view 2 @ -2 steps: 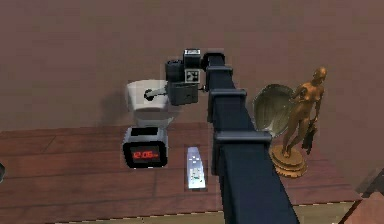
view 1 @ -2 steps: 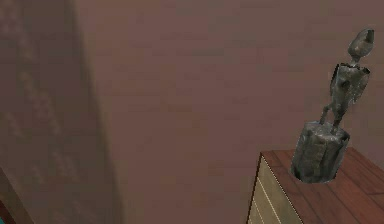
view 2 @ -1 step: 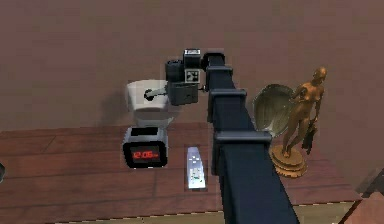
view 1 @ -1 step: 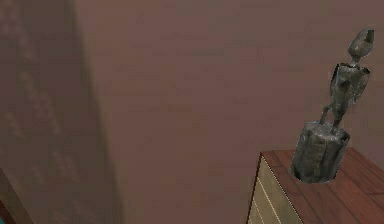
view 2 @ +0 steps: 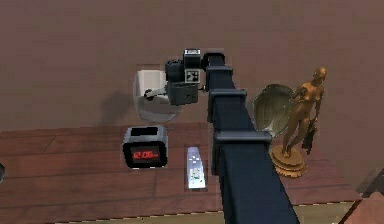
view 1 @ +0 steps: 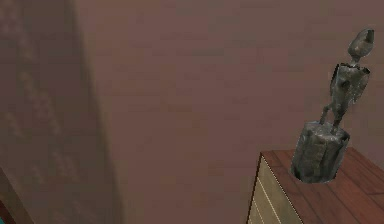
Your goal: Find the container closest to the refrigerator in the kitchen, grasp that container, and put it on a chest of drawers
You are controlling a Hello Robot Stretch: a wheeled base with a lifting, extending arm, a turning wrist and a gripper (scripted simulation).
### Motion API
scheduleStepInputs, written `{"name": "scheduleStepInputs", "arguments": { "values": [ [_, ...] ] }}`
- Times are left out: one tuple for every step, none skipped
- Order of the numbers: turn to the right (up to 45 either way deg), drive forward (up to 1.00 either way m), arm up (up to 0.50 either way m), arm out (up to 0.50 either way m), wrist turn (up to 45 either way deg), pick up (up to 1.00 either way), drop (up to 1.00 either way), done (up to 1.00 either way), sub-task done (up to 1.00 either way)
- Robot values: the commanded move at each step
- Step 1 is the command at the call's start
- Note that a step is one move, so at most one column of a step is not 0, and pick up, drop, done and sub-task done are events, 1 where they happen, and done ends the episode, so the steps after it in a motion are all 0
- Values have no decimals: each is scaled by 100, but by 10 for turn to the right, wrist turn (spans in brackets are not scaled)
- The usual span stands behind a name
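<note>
Container [view 2: 146, 108]: pale, rounded, seen against the wall just above the far edge of the wooden surface [view 2: 60, 170], right at the pincer [view 2: 157, 95]; the pincer holds it. Nearer on the surface you have a black clock [view 2: 145, 152] with red digits; a grey remote [view 2: 194, 168] just beside it; a gold statue [view 2: 305, 120] beyond the arm [view 2: 238, 140]. In the forward view you have a grey statue [view 1: 335, 110] standing on a chest of drawers [view 1: 285, 200].

Two statues: one grey statue [view 1: 336, 105], one golden statue [view 2: 303, 118]. One clock [view 2: 145, 152], one remote [view 2: 194, 167], one white container [view 2: 146, 86], one chest of drawers [view 1: 274, 196].
</note>
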Motion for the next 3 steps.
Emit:
{"name": "scheduleStepInputs", "arguments": {
  "values": [
    [0, 0, 0, -10, 0, 0, 0, 0, 0],
    [0, 0, 0, 0, -450, 0, 0, 0, 0],
    [0, 0, 0, 0, -450, 0, 0, 0, 0]
  ]
}}
